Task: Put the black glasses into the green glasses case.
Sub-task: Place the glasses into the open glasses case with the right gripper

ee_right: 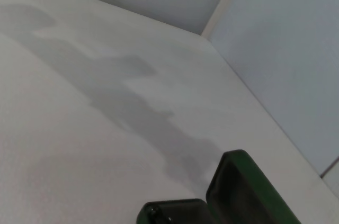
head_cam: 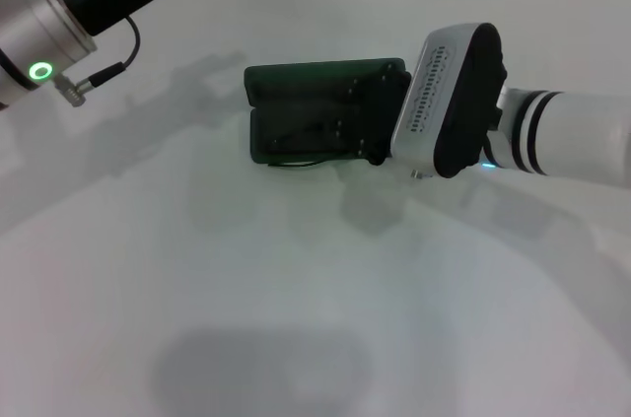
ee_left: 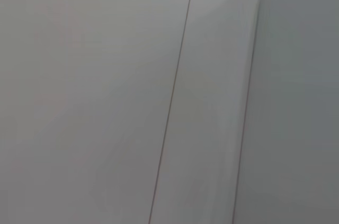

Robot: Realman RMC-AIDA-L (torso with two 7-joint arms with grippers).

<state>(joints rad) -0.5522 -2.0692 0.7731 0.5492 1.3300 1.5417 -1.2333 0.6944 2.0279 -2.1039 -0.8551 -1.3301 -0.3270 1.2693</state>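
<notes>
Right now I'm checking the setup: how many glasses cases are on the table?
1. The green glasses case lies open at the table's far middle, with the right gripper over its right end. None other shows.

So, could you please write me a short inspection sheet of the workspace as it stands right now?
Surface: white table, bare apart from shadows.
Job's things: green glasses case lies open at the middle of the table; dark shapes inside look like the black glasses, but the frame cannot be made out clearly.
Clutter: nothing seen.
Grippers: right gripper is over the case's right end, fingers reaching into it; left gripper is out of view, with the left arm raised at the far left.
Cables: a thin black cable loops at the left arm's wrist.
Surroundings: pale wall panels behind the table.
</notes>
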